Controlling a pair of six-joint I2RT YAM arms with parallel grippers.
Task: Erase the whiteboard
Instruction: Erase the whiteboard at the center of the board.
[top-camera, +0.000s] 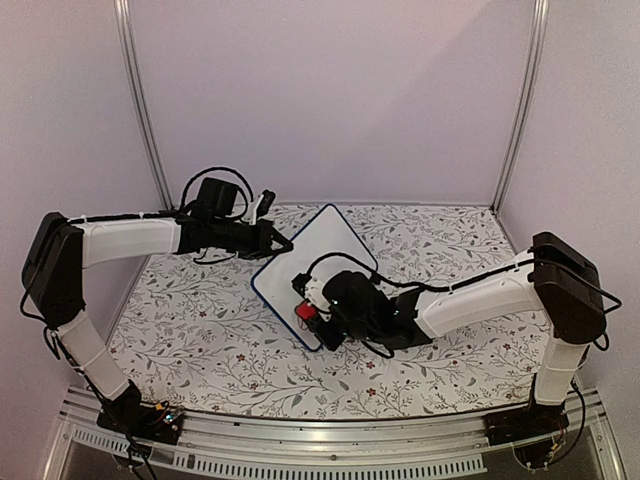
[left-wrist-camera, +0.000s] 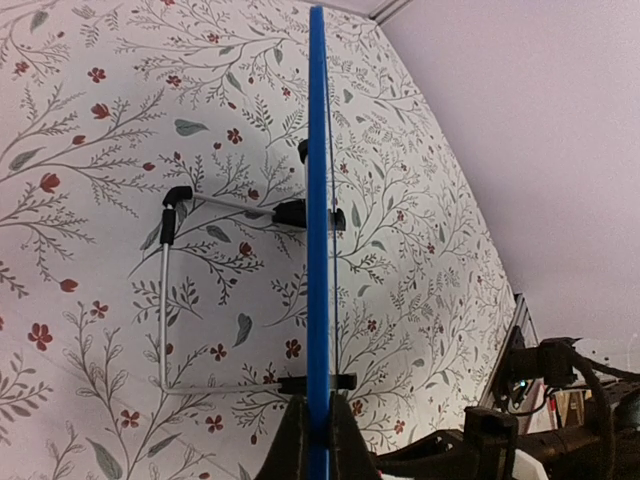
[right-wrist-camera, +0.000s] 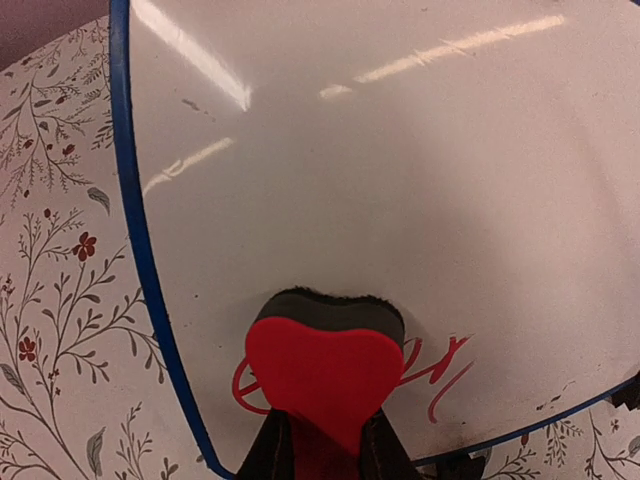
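Blue-framed and mostly white, the whiteboard (top-camera: 318, 262) sits near the middle of the table (top-camera: 200, 340), turned so that in the top view its corners point like a diamond. A floral cloth (top-camera: 430, 235) with grey sprigs and small red flowers covers the table under it.

The left gripper (top-camera: 283, 243) reaches in from the left and meets the board at its upper left edge. In the left wrist view the board is seen edge-on as one thin blue line, and the two dark fingers (left-wrist-camera: 291, 440) are pressed against either side of the frame (left-wrist-camera: 318, 250) — clamped on it. A bent wire stand (left-wrist-camera: 163, 310) with black end pieces juts from the back of the board; whether it touches the cloth cannot be told.

The right gripper (top-camera: 306, 311) is over the board's lower corner. Its fingers (right-wrist-camera: 275, 452) are closed around a red eraser (right-wrist-camera: 325, 372), whose dark felt pad (right-wrist-camera: 330, 300) lies against the white surface. Red marker strokes (right-wrist-camera: 440, 362) show just beside the eraser on both sides, close to the lower frame edge. Elsewhere the surface is nearly clean — only a few faint dark specks (right-wrist-camera: 195, 105) near the upper left and light streaks of reflection across the top.
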